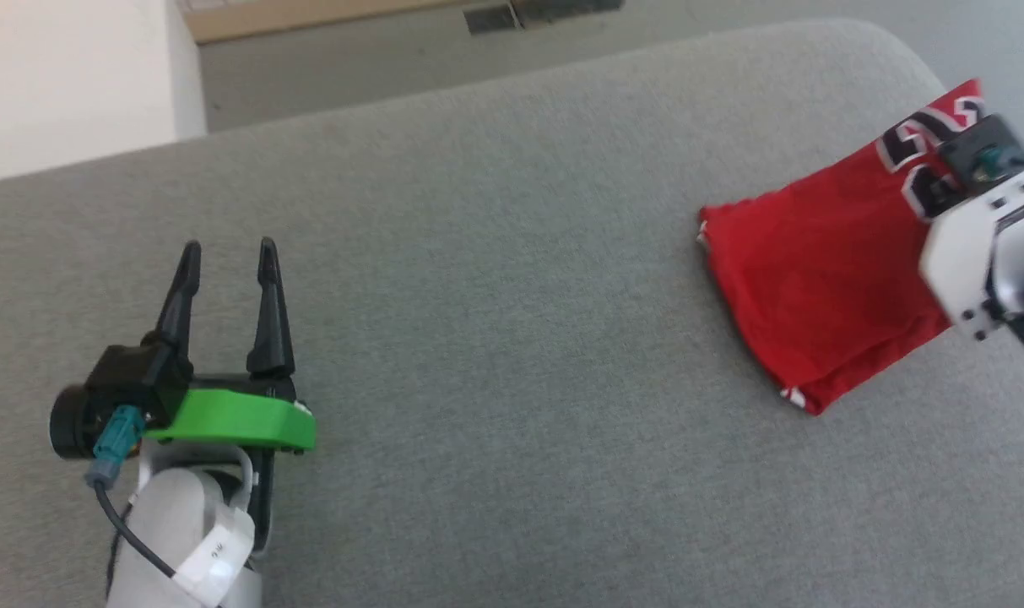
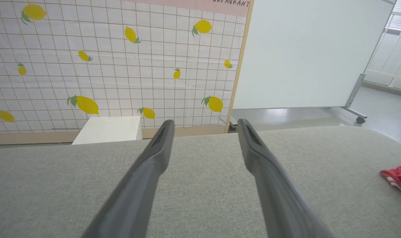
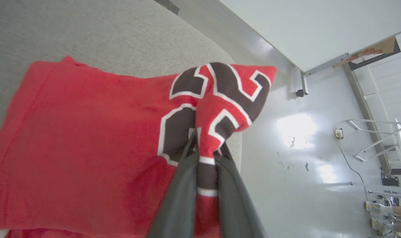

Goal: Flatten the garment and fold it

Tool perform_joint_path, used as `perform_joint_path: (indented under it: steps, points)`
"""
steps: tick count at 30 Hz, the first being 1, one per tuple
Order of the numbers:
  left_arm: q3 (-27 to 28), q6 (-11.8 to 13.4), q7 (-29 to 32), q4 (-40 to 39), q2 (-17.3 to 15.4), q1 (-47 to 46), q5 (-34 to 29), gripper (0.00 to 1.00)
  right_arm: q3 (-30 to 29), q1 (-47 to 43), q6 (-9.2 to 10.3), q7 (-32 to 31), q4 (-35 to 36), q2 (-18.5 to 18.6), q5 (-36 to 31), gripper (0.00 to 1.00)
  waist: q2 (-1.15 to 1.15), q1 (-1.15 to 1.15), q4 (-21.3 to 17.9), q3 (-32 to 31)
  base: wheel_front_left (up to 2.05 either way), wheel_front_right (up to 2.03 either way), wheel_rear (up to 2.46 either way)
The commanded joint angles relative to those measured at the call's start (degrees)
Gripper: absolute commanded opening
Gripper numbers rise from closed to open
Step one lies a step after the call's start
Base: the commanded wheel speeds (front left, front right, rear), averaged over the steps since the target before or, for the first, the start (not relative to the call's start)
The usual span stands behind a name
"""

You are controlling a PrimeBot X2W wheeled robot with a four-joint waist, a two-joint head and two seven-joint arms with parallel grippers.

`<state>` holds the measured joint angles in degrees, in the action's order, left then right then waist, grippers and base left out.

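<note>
On tabletop (image 1: 512, 338), far right | garment (image 1: 815, 287) is seen as a compact layered rectangle, printed corner raised | right pincer (image 3: 205, 148) is clamped on that corner | left pincer (image 1: 229, 249) is spread apart, empty | judged: folding mostly done, last lay-down and release left

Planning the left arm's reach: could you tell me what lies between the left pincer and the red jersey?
Bare grey upholstery, in the head view, separates left pincer from jersey.
</note>
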<state>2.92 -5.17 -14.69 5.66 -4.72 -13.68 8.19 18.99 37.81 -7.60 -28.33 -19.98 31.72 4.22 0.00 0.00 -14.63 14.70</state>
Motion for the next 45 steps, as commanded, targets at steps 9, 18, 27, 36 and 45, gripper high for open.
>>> perform_joint_path:
  steps: [9, 18, 27, 36, 45]
  points:
    - [-0.6, 0.0, 2.5, -4.1, -3.1, -3.1, -1.7, 1.0, -13.2, 6.3, 0.11, 9.5, -11.7, -1.2, -7.6, 0.0, 0.0, 0.0, -3.5, 11.2, 0.0, 0.0, 0.0]
    - [-1.8, 0.1, 2.8, -3.7, -3.3, -3.1, -1.6, 1.0, -29.8, 6.7, 0.11, 13.1, -17.4, -7.3, -18.4, 1.0, 0.0, 0.0, -0.2, 11.1, 0.0, 0.0, 0.0]
    - [-3.3, 0.3, 0.8, 1.5, -1.2, -0.6, 0.2, 1.0, -39.6, 0.1, 0.11, 15.3, -17.4, -11.8, -20.7, 1.0, 0.0, 0.0, 4.4, 1.8, 0.0, 0.0, 0.0]
    - [-4.7, 1.2, -0.1, 5.7, 0.6, 3.3, 2.5, 1.0, -36.0, -9.7, 0.11, 25.4, -8.7, -14.6, -9.6, 1.0, 0.0, 0.0, 9.2, -7.7, 0.0, 0.0, 0.0]
    - [-5.2, 1.7, -0.3, 8.3, 1.2, 5.1, 4.3, 1.0, -33.8, -24.6, 0.11, 31.0, 8.3, -22.2, -0.6, 1.0, 0.0, 0.0, 13.6, -11.9, 0.0, 0.0, 0.0]
